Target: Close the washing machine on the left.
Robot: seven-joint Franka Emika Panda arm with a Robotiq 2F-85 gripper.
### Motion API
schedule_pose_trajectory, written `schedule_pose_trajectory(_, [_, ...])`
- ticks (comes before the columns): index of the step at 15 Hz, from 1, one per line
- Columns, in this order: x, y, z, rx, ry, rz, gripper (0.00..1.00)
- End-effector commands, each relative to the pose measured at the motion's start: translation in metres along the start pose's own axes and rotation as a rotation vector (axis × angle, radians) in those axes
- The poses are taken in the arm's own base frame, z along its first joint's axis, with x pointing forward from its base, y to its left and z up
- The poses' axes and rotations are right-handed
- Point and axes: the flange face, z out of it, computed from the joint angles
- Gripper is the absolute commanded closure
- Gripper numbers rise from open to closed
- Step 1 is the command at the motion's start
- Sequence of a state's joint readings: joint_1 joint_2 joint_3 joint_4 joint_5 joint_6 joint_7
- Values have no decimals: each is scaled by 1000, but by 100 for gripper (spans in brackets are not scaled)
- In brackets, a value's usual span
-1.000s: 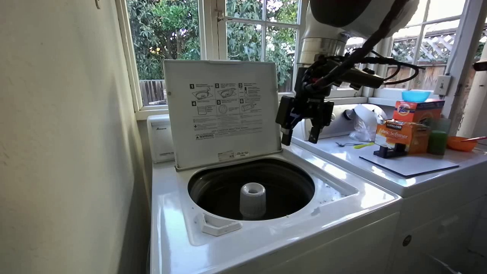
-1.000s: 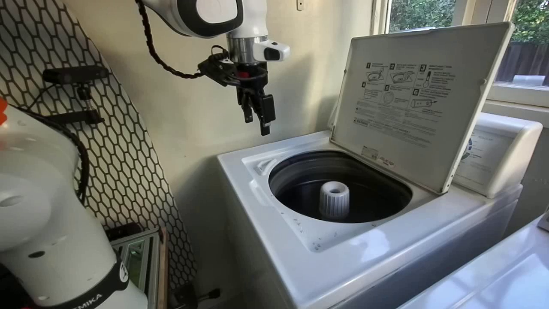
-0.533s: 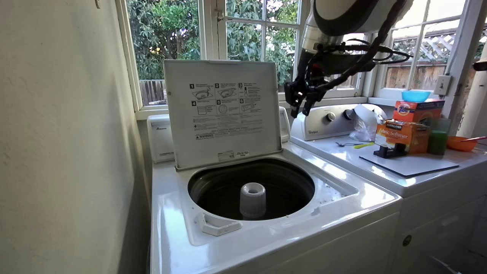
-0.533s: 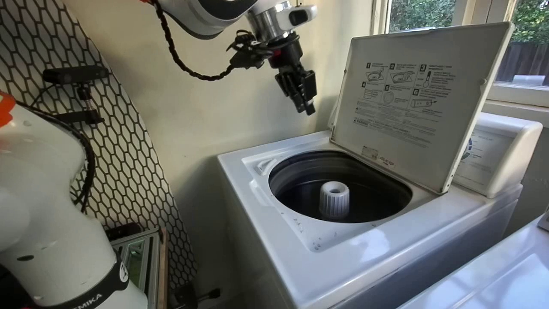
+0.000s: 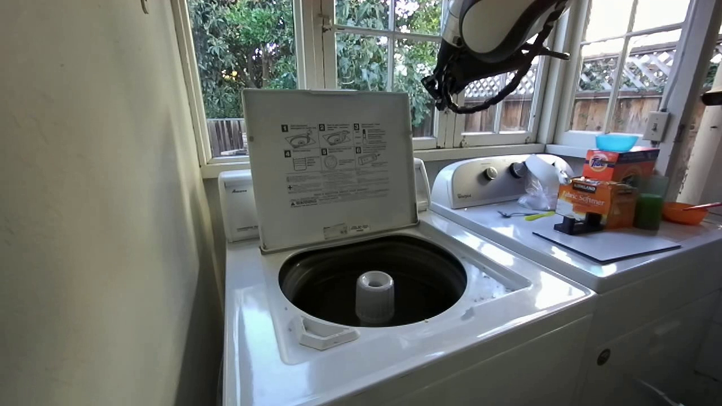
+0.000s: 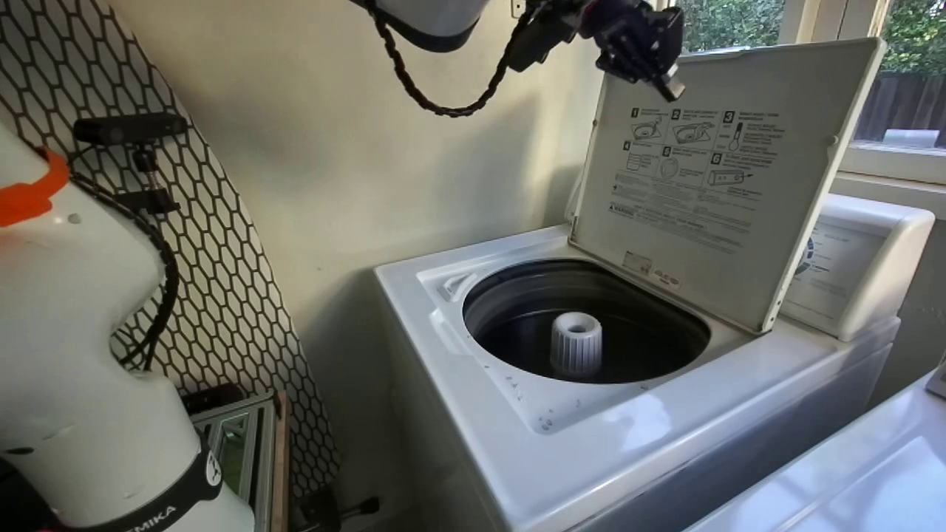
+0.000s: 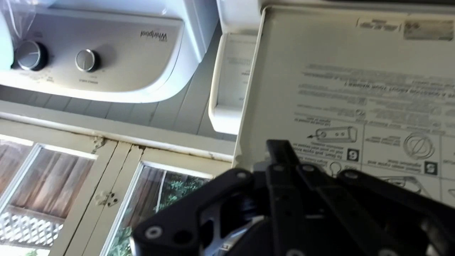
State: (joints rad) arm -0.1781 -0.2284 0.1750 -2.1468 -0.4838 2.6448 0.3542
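The white top-loading washing machine (image 5: 406,361) on the left has its lid (image 5: 333,169) standing up against the back panel, instruction sheet facing forward. Its dark round tub (image 6: 510,332) lies uncovered, with a pale agitator (image 6: 576,343) in the middle. My gripper (image 6: 671,87) is raised near the lid's upper part, fingertips pressed together and nothing between them. In the wrist view the gripper (image 7: 280,145) points at the printed side of the lid (image 7: 284,71), close to its side edge. No contact with the lid is visible.
Right of the washer stands a Whirlpool appliance (image 5: 474,183) topped with a fabric softener box (image 5: 586,197), a Tide box (image 5: 615,163), bowls and a flat board (image 5: 609,245). Windows (image 5: 372,56) are behind, and a wall (image 6: 332,185) borders the washer's far side.
My gripper has risen and moved toward the lid, tilting its fingers forward. Its fingers have gone from open to shut. The lid stands as before.
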Motion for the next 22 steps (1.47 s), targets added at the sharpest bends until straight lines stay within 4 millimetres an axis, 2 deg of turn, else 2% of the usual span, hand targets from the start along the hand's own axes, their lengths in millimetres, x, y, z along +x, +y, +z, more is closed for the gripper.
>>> schedule_pose_trajectory(1, [60, 9, 24, -72, 41, 82, 100])
schedule_pose_trajectory(2, [30, 8, 7, -36, 37, 35, 100])
schedule_pose_trajectory(3, [39, 10, 11, -38, 45, 44, 99])
schedule_pose_trajectory(10, [42, 7, 13, -44, 50, 41, 100])
schedule_pose_trajectory(17, [124, -8, 36, 5, 153, 91, 100])
schedule_pose_trajectory(22, [164, -23, 67, 46, 187, 90, 100])
